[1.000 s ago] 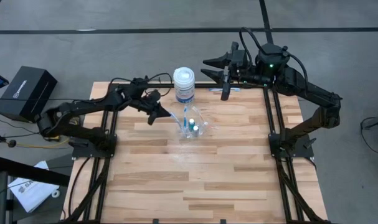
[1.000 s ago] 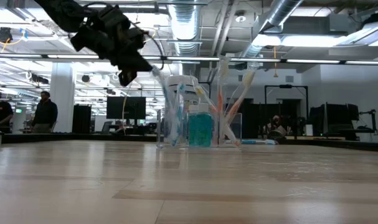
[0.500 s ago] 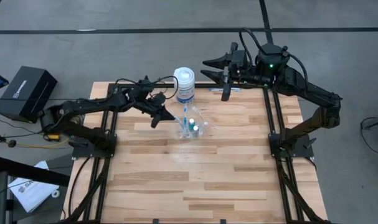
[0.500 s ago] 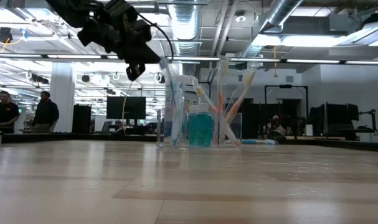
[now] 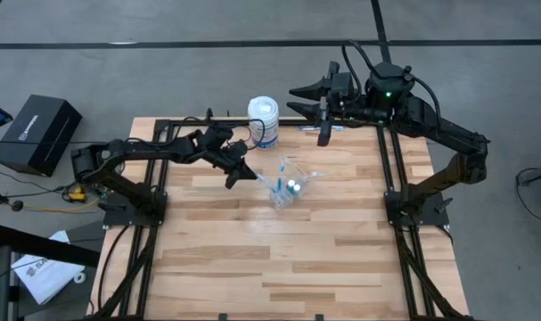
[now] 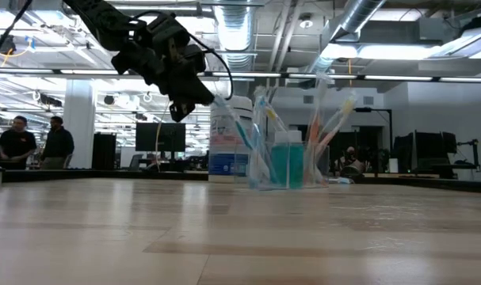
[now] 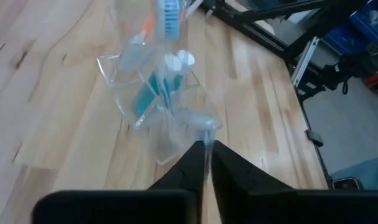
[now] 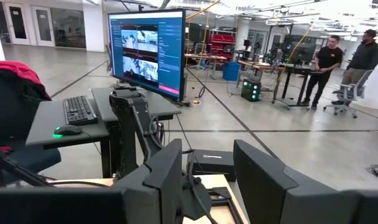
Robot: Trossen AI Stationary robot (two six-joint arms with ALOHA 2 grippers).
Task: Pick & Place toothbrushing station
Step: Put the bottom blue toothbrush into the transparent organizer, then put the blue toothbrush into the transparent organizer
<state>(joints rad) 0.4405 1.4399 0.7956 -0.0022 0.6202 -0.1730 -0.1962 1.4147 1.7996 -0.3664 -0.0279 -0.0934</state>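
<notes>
Plenty of bare desk (image 5: 279, 259) on the near side, nothing but wood down there! The clear holder (image 5: 288, 185) stands near the middle, toward the far half, with blue-and-white toothbrushes (image 6: 265, 131) leaning out of it and something teal inside. The left hand (image 5: 243, 171) sits just beside it, fingers pinched narrow on a thin clear stem. A white jar (image 5: 263, 120) stands by the far edge. Right hand (image 5: 322, 132) hangs over the far edge, fingers partly apart, empty.
</notes>
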